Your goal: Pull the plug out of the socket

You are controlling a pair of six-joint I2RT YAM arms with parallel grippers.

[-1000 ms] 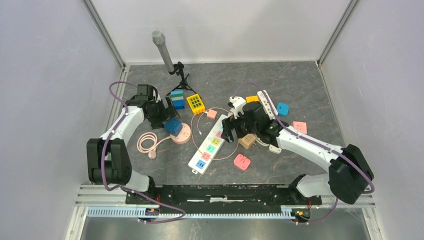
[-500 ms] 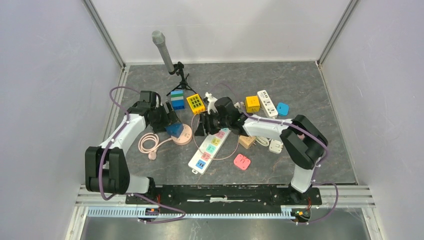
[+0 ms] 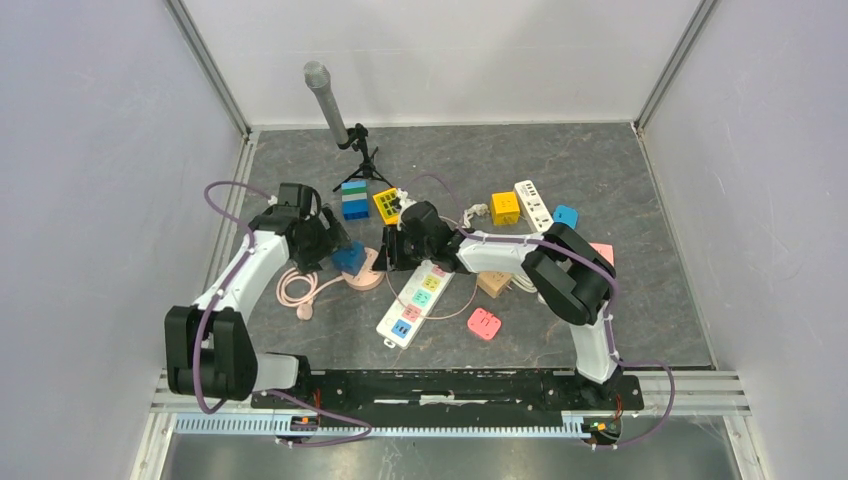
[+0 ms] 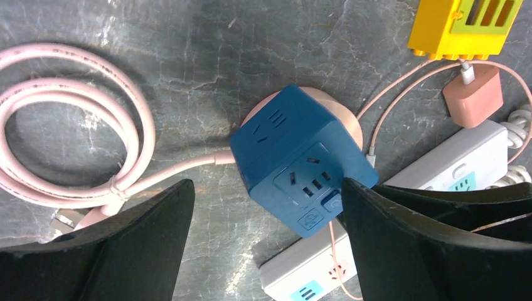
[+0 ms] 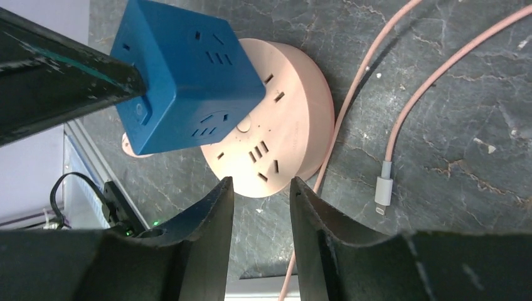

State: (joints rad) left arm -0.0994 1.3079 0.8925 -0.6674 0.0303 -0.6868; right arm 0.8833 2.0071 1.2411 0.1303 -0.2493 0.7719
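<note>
While the left end effector (image 4: 266,188) stands wide open around the blue plug (image 4: 301,166), the right end effector (image 5: 261,185), slightly parted and empty, sits at the pink socket's (image 5: 295,135) 3 o'clock from above.

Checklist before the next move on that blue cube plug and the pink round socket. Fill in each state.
1. Blue cube plug seated on pink round socket: ok, not yet pulled.
2. Left gripper open and straddling the plug: ok.
3. Left fingers pressing the plug: not ok, a gap shows on one side.
4. Right gripper aimed at the socket's rim: ok, the rim sits at its finger gap.
5. Right gripper holding the socket down: not ok, it is open, not clamped.
6. Loose cable end clear of the right gripper: ok, it lies close beside it.
</note>
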